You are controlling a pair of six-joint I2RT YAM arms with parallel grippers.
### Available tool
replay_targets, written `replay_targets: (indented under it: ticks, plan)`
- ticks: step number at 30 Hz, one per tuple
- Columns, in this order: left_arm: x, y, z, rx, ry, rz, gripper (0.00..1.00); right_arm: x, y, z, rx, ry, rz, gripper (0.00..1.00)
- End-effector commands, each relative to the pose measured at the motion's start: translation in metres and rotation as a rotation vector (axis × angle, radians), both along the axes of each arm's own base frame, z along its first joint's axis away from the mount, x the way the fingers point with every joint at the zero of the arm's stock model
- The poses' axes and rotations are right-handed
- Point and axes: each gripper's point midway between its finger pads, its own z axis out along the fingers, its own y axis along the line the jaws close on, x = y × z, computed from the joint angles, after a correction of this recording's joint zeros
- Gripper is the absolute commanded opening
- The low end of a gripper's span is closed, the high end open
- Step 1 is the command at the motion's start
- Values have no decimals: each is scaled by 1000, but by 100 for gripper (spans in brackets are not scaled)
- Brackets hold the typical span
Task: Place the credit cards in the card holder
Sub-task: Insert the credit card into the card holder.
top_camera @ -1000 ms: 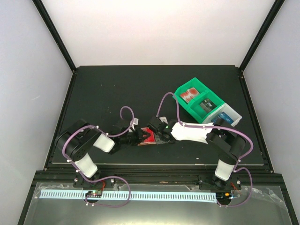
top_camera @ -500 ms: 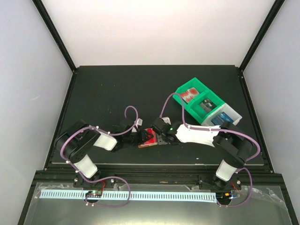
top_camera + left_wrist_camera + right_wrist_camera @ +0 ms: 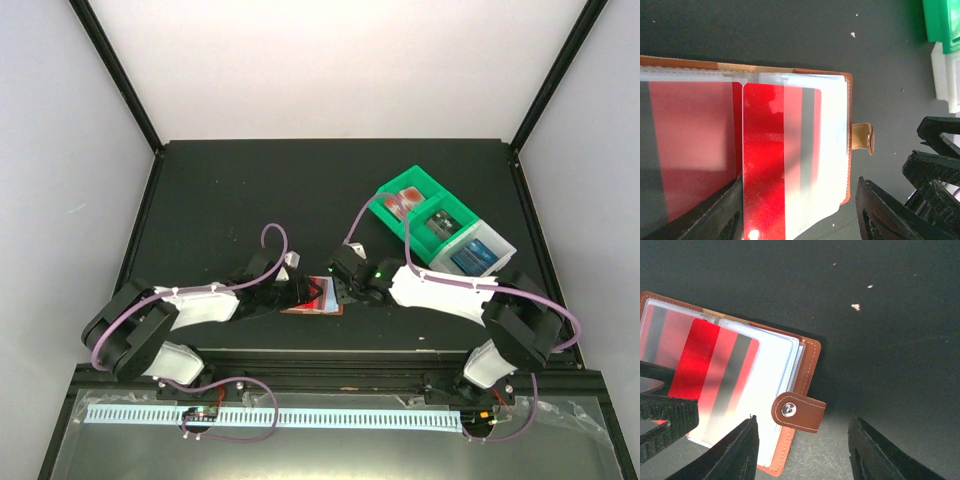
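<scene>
near the front edge of the table point(image 3: 220, 200), between the two arms, the card holder point(image 3: 312, 298) lies open, one red card point(image 3: 690, 145) seated in its left sleeve and a second red card point(image 3: 762, 160) seemingly only partway into the right sleeve. the left gripper point(image 3: 800, 205) straddles that page, jaws apart, gripping nothing. the right gripper point(image 3: 802, 432) hangs over the snap tab point(image 3: 797, 411), jaws likewise apart. more credit cards point(image 3: 400, 204) wait in the green bin point(image 3: 395, 187) and grey bin point(image 3: 505, 250) at far right, so much of the job appears left.

The top view is bright and even, its pale walls point(image 3: 60, 150) nearly washed out, while in both wrist views the matte black bench point(image 3: 900, 340) is dim and the reddish-brown leather card holder point(image 3: 832, 150) glares white on its clear sleeves.
</scene>
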Motion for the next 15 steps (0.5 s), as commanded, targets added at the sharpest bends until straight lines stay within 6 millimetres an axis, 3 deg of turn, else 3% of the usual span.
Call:
replay_targets:
  ticks: [1, 8, 15]
  plan:
    - [-4, 12, 0, 99, -2, -15, 63, -5, 17, 2, 51, 25, 50, 51]
    - [-7, 22, 4, 155, -29, -27, 66, -17, 17, 2, 89, 55, 44, 57]
    - [-5, 25, 1, 202, -35, -41, 55, -27, 18, -14, 66, 101, 42, 53]
